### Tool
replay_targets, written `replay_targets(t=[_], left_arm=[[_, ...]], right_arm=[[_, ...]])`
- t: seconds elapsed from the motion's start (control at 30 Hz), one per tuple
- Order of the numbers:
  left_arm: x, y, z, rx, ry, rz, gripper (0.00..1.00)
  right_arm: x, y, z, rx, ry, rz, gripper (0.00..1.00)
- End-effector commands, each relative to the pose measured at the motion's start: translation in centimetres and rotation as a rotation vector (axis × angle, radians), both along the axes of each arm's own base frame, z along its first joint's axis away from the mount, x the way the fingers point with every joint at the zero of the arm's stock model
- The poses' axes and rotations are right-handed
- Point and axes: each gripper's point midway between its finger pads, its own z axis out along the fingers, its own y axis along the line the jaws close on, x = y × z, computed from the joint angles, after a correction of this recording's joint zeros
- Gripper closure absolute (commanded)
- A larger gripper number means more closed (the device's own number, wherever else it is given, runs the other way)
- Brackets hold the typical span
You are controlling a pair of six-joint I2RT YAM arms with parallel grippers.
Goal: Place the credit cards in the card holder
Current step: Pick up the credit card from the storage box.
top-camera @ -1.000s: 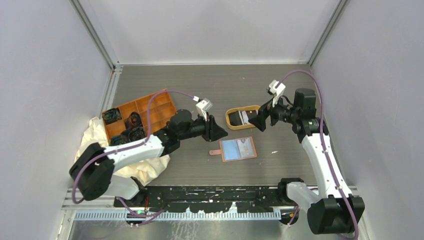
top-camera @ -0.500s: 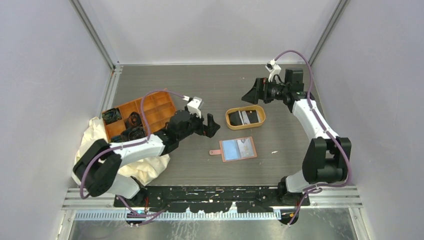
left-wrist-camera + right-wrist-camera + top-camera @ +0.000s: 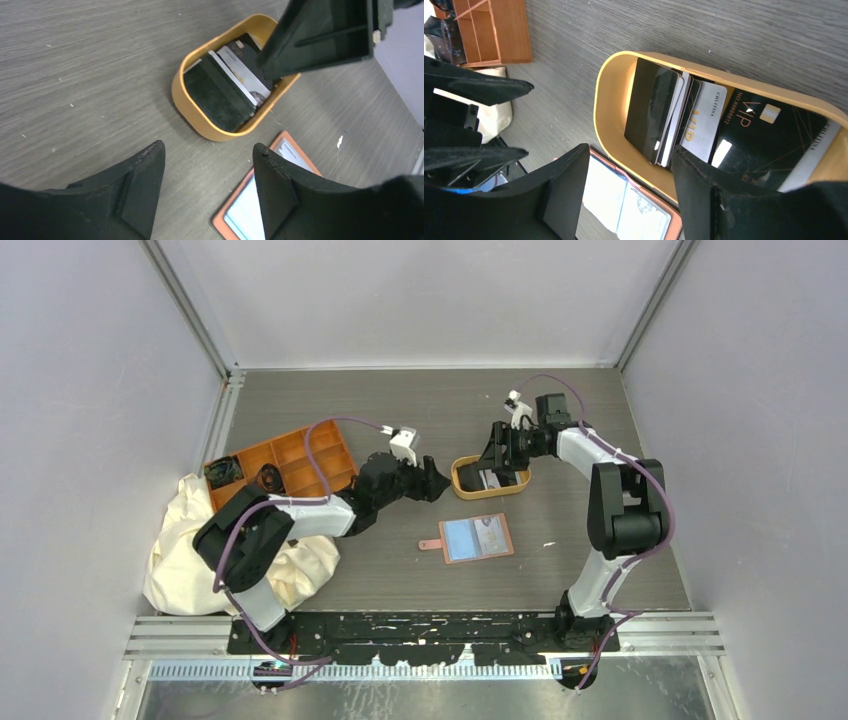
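Right end effector (image 3: 629,155), spread and empty, hangs directly over the cards (image 3: 654,110) in the tray (image 3: 606,95). Left end effector (image 3: 207,147), also spread and empty, is beside the tray, farther from them.

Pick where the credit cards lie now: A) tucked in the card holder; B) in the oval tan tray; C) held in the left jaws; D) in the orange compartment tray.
B: the credit cards sit stacked inside the oval tan tray, and the card holder lies open apart from it.
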Motion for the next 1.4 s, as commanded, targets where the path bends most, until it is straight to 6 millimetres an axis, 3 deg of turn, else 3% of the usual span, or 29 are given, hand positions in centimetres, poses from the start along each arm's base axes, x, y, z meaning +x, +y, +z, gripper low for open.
replay_targets(t=[0.0, 0.1, 0.27, 0.47, 0.6, 0.73, 0.87, 1.2, 1.37], left_arm=[[3.0, 0.3, 0.9, -0.043, -0.043, 0.021, 0.38], [3.8, 0.8, -0.1, -0.048, 0.001, 0.003, 0.44], [4.9, -0.2, 1.4, -0.058, -0.010, -0.039, 0.46], [3.4, -0.5, -0.7, -0.055, 0.064, -0.061, 0.45], [2.4, -2.6, -1.4, -0.015, 0.070, -0.075, 0.44], [3.0, -3.8, -2.7, 0.084, 0.092, -0.021, 0.44], [3.4, -3.6, -3.8, 0.111, 0.126, 0.028, 0.47], [3.1, -4.6, -5.1, 0.130, 0.165, -0.026, 0.69], [3.0, -4.9, -5.3, 0.126, 0.167, -0.038, 0.80]], right_arm=[[1.9, 0.1, 0.9, -0.040, -0.035, -0.013, 0.35], [2.2, 0.1, 0.1, -0.062, -0.018, -0.007, 0.36], [2.3, 0.4, -0.6, -0.081, 0.002, 0.001, 0.37], [2.1, 0.7, -1.1, -0.060, 0.034, 0.010, 0.38], [1.8, 1.1, -1.4, -0.036, 0.059, 0.019, 0.41], [1.5, 1.5, -1.7, -0.004, 0.091, 0.022, 0.42], [1.3, 1.8, -2.1, 0.018, 0.120, 0.026, 0.43], [1.0, 2.7, -2.3, 0.094, 0.176, 0.021, 0.47], [0.8, 3.9, -1.0, 0.199, 0.191, 0.040, 0.51]])
